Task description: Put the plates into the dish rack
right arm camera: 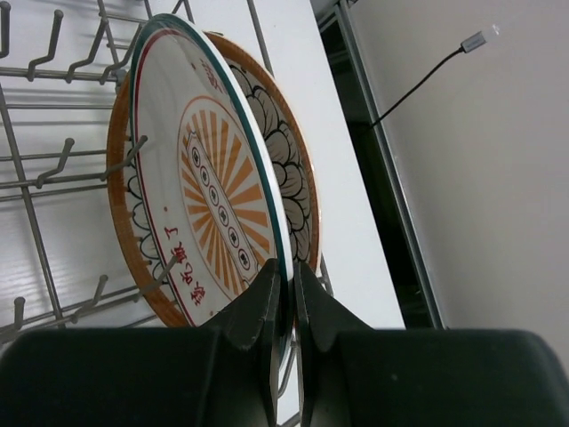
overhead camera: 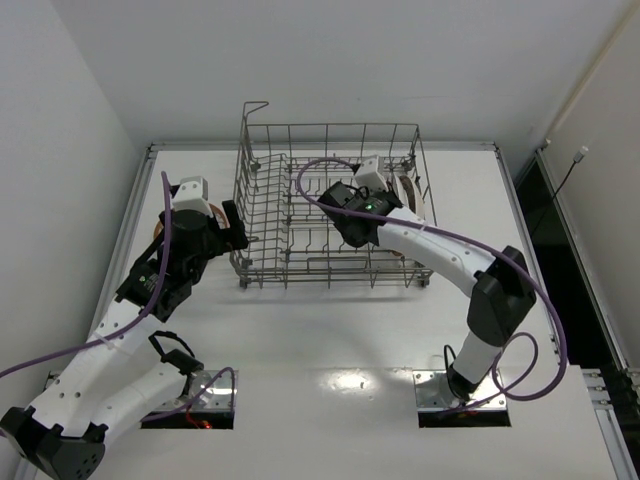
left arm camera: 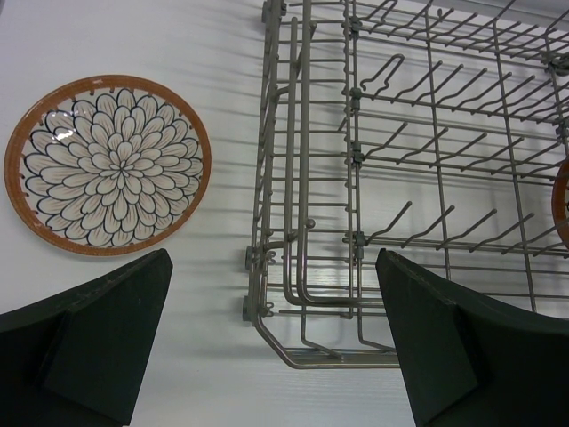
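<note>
Far left: a petal-pattern plate (left arm camera: 107, 165) with an orange rim lies flat on the white table (overhead camera: 330, 330), just beside the dish rack's (overhead camera: 330, 200) left wall and apart from it. From above the left arm covers most of it.

Left gripper (left arm camera: 271, 267): released, jaws spread wide, holding nothing. It hangs over the rack's near-left corner, with the plate beyond its left finger.

Centre: the grey wire rack, rows of tines bare on this side.

Right side of the rack: two plates stand on edge among the tines, close together. A sunburst plate (right arm camera: 213, 205) is nearest the wrist camera, an orange-rimmed plate (right arm camera: 298, 178) behind it.

Right gripper (right arm camera: 284, 280): clenched, fingers pinching the sunburst plate's upper rim.
</note>
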Controlling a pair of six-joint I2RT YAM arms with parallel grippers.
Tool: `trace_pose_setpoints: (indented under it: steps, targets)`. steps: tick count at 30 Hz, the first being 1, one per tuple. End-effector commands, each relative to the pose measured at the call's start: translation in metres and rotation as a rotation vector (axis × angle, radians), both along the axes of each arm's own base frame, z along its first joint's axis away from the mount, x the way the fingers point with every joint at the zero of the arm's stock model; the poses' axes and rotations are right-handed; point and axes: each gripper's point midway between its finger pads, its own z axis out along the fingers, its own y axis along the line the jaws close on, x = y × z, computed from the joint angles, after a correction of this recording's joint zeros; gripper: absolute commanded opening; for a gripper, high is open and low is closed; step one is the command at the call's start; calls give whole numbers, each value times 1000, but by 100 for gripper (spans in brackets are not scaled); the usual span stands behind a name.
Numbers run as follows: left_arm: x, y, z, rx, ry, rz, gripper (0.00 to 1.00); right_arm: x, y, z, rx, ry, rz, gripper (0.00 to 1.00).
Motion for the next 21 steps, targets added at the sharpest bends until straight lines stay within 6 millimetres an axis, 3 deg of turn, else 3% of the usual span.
trace_pose_setpoints:
  steps: [1,11,15,21]
  targets:
    - [1,-3,22,-25,-48,-9,100,8,0,34,82,-129,0,0]
    - [2,-6,19,-24,-39,-17,100,10,-8,105,121,-236,-23,0]
    - [2,-6,19,-24,-39,-17,100,12,-5,107,122,-240,-21,0]
    - [2,-6,19,-24,-39,-17,100,13,-2,71,102,-178,-7,0]
